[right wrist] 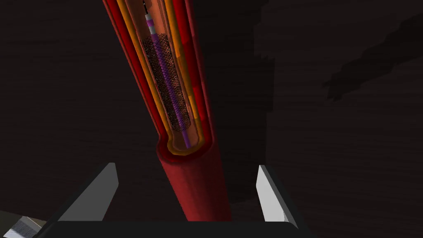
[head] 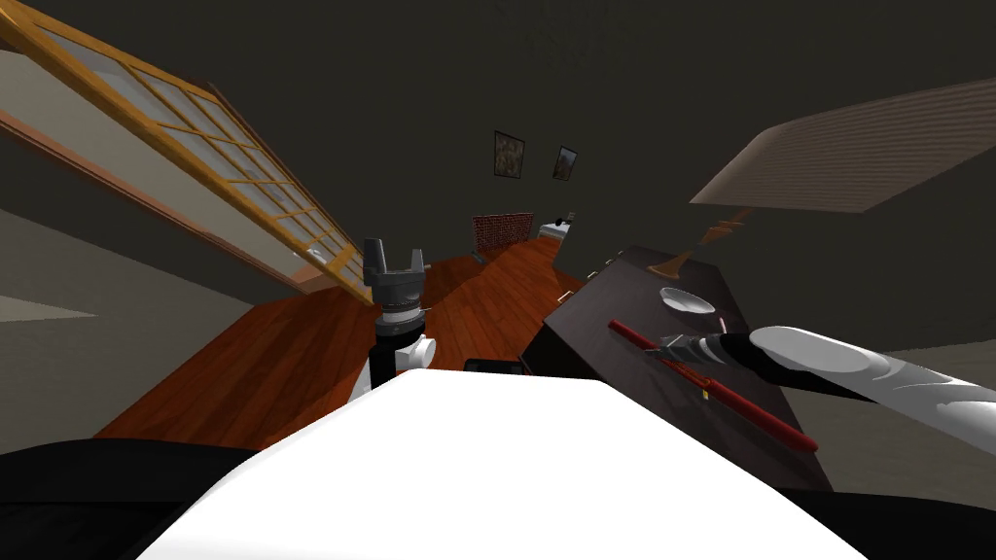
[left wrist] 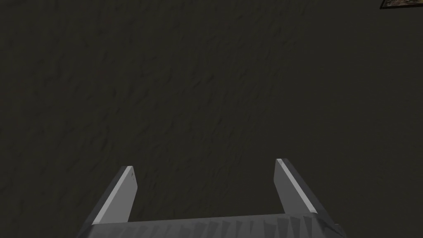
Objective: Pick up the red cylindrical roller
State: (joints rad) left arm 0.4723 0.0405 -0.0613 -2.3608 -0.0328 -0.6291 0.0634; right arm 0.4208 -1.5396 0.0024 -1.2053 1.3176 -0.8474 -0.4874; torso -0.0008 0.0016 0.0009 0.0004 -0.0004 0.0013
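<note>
A long red cylindrical roller [head: 754,408] lies across a dark tabletop [head: 622,292] at my right. In the right wrist view the roller [right wrist: 194,182] runs between the fingers, one stretch cut away to show orange and purple layers inside. My right gripper [right wrist: 186,186] is open and straddles the roller, each finger apart from its sides. In the head view the right gripper [head: 671,348] sits over the roller's middle. My left gripper [head: 394,261] is raised in front of me, open [left wrist: 204,175] and empty.
A white bowl [head: 687,299] rests on the far part of the dark table. Wooden floor [head: 292,360] stretches ahead on the left beside a window wall [head: 195,136]. A brick-patterned block [head: 502,231] and a white object [head: 554,229] stand at the far end.
</note>
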